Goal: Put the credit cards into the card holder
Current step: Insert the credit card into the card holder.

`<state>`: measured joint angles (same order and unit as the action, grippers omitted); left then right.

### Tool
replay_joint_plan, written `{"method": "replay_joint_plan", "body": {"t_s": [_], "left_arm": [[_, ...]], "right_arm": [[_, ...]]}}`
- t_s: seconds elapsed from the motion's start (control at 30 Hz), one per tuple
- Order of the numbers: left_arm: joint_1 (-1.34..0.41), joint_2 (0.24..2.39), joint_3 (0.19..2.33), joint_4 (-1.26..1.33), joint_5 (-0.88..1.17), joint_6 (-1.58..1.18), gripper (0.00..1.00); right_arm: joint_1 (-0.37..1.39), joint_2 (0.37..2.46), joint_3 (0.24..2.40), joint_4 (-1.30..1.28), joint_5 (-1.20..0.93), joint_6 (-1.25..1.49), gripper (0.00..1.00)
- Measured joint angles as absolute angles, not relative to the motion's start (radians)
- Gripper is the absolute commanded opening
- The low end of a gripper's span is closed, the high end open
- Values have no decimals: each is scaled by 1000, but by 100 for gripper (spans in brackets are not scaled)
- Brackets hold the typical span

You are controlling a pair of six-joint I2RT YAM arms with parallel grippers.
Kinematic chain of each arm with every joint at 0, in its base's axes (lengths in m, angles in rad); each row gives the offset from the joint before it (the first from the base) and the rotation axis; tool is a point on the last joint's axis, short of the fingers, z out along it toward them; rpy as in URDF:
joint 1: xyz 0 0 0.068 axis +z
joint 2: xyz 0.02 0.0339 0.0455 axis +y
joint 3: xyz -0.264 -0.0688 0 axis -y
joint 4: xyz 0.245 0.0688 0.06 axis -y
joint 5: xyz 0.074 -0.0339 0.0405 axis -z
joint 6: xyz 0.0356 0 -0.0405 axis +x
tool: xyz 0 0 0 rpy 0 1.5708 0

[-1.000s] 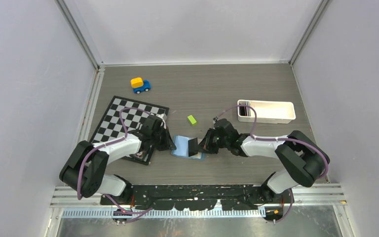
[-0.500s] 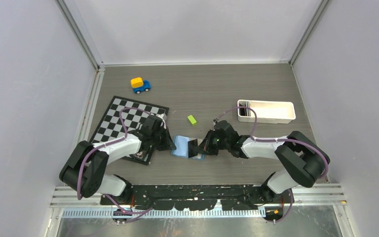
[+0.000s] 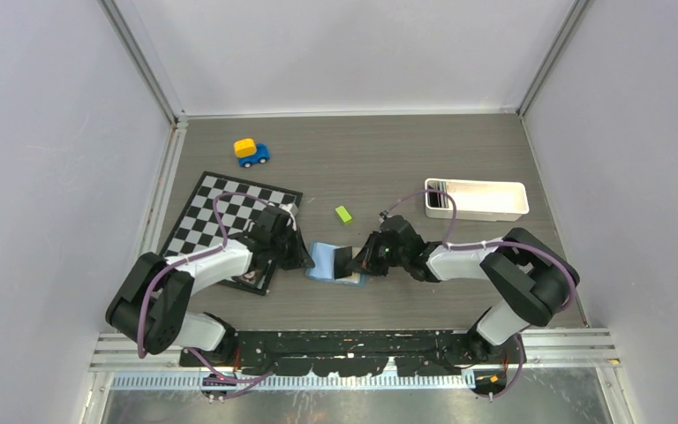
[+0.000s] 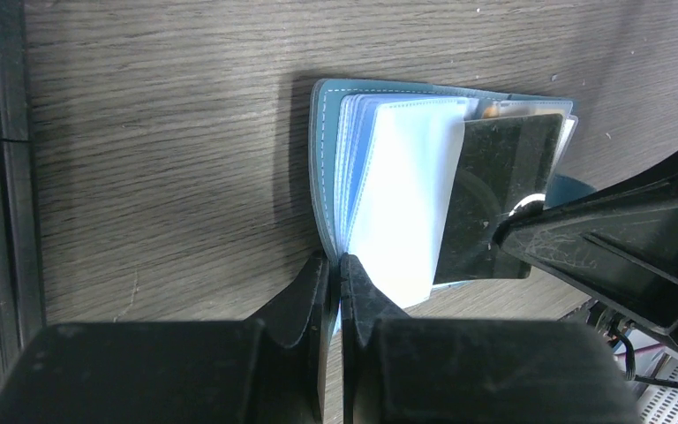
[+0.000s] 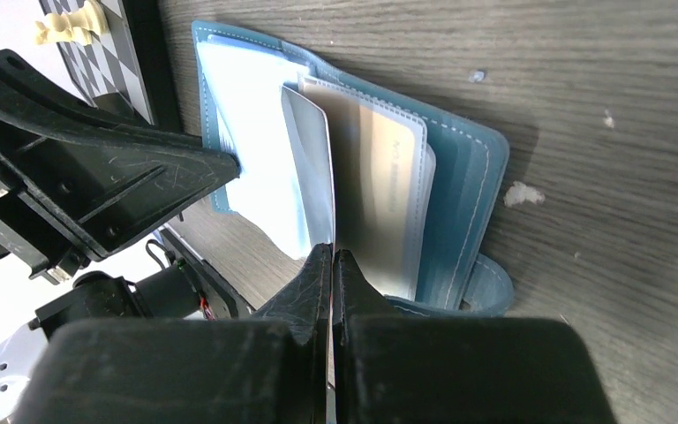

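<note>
Because the right gripper [image 5: 332, 256] is pinched tight on only one long edge of the dark card [image 4: 499, 199], a sideways push could make the card pivot or slip in that thin grip. In the left wrist view the card stands tilted over the right half of the open holder [image 4: 322, 177], centre-right of the frame. Whether its leading edge is inside a slot cannot be told from any view.

The holder lies open on the table [image 3: 388, 159] at the centre of the top view, between the two arms. The left gripper [image 4: 335, 269] is closed narrow on the holder's left edge, where the blue cover meets the pale leaves [image 4: 402, 194].

The likeliest failure is the card missing a pocket mouth and sliding between two loose leaves, so that it looks seated but is not. The leaves are thin and fan apart, so they would probably buckle or fold under a card pushed in at an angle. A tan card [image 5: 380, 194] already fills the sleeve just right of the dark one in the right wrist view, and the new card could catch on it.

With the holder gripped at one edge only, a firm push may swing its free side across the table or pull it out of the jaws. The two grippers are also very near each other, so a large correction could knock one against the other.
</note>
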<state>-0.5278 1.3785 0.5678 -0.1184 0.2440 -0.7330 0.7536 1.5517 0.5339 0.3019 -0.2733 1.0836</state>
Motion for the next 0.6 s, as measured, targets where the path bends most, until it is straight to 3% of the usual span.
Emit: {"method": "replay_joint_plan", "body": {"t_s": [0.6], "left_arm": [[-521,1376,568,-124,237,-731,4]], "right_arm": [[753,1658,567,397,-302,1107,1]]}}
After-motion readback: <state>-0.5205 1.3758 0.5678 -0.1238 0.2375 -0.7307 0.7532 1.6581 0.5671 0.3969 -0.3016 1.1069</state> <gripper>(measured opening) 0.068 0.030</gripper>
